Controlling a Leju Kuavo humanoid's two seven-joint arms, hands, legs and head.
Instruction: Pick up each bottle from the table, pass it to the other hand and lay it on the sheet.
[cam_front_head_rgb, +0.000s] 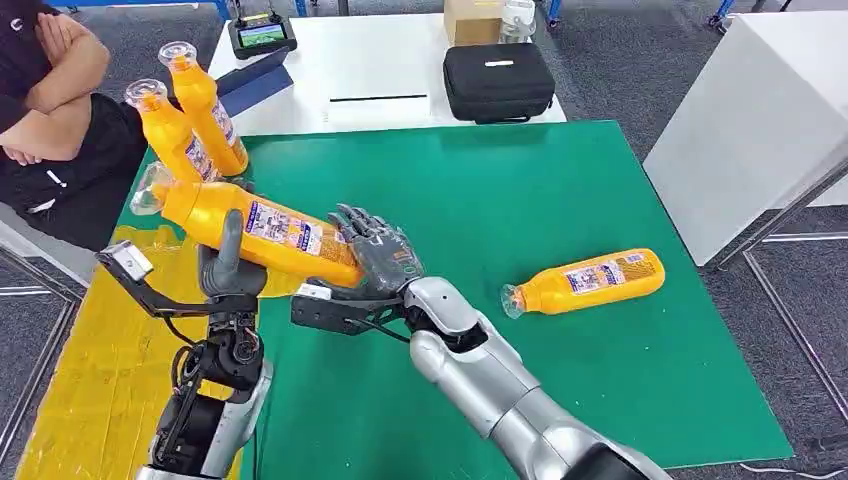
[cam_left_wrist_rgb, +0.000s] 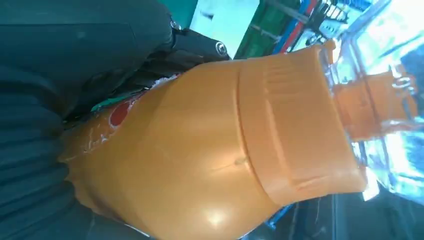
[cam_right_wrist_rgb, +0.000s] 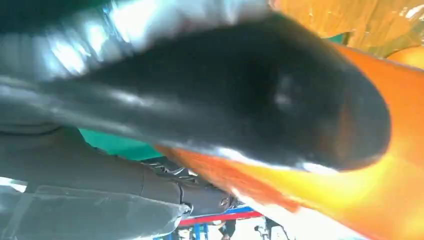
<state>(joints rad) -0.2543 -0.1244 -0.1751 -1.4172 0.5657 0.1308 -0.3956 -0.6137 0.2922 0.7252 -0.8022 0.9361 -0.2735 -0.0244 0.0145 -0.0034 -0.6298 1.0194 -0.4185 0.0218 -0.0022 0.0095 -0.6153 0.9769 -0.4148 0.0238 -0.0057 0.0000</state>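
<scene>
While both hands meet on one bottle above the worktop's left edge, we log a handover under way.
Left hand fingers wrap its body; right hand fingers cup the base. We judge the right should release only once the left grip is firm. Orange, labelled, clear-capped, tilted; yellow sheet lies below.

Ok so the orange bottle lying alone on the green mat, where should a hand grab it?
Grip the lone bottle around its labelled middle, coming down from above. It lies flat on the green mat, cap toward the robot's left, with open mat all round, so fingers can close across its width.
</scene>
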